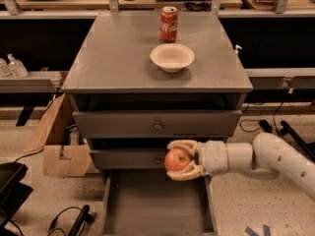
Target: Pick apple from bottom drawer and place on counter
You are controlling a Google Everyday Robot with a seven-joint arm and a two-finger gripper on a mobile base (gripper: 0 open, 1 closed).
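My gripper (173, 160) is shut on the small red apple (176, 160), one finger above it and one below. It reaches in from the right and holds the apple in the air in front of the middle drawer, above the open bottom drawer (155, 208). The bottom drawer's grey floor shows nothing on it. The grey counter (113, 58) lies above, well higher than the apple.
A red soda can (168, 24) stands at the back of the counter with a white bowl (172, 57) in front of it. Two shut drawers with round knobs (157, 126) sit below. A cardboard box (54, 136) and cables lie on the floor at left.
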